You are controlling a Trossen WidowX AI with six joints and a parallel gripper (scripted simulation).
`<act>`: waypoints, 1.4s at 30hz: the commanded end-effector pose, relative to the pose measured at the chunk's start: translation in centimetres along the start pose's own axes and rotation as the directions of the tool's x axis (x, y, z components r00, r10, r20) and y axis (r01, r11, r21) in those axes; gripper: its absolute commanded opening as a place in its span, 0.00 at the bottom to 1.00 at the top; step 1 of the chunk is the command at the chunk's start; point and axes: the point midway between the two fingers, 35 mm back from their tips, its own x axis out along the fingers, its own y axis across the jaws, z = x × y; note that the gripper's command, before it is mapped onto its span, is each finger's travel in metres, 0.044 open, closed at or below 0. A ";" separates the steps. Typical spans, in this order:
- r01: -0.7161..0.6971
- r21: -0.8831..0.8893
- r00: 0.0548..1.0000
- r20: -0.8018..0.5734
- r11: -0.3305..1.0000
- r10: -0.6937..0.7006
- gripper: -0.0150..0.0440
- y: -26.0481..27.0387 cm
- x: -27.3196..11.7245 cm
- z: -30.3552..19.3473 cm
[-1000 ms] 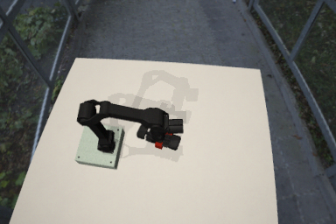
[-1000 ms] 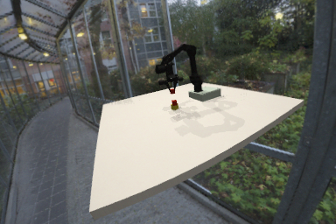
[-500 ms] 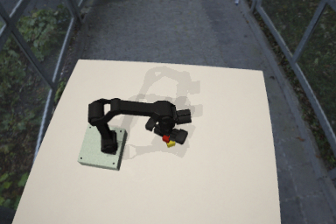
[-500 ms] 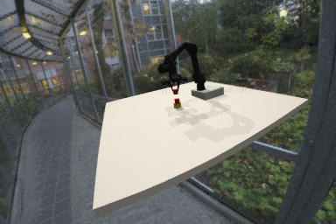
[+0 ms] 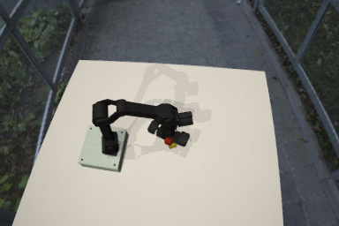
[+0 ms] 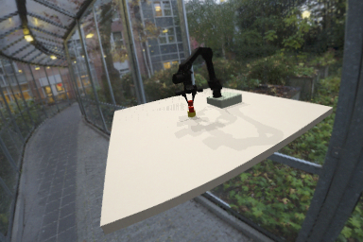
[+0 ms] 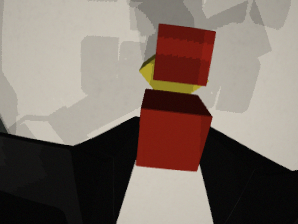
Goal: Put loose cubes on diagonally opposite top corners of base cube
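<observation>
Red cube [image 7: 170,132] clamped between the dark fingers of the pincer [image 7: 169,156], held level in the wrist view, just short of a second red cube [image 7: 184,54] sitting on the yellow base cube [image 7: 172,83]. Seen from outside, pincer [image 6: 190,98] pointing down directly above the stack on the pale worktop [image 6: 198,159], near its far side.

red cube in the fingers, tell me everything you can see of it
The held red cube is a plain, matte, sharp-edged block, its top face brighter than its far side. It sits clamped between the two black fingers of the gripper, roughly level, above the table. Just beyond it the yellow base cube already carries another red cube on top. Whether the held cube touches either cannot be told.
</observation>
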 end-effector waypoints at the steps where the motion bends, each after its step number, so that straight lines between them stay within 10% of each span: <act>1: 0.009 -0.008 1.000 -0.002 1.000 -0.009 0.43 -0.1 0.1 0.0; 42: -0.001 0.032 1.000 0.021 0.999 0.000 0.43 -0.3 3.1 0.1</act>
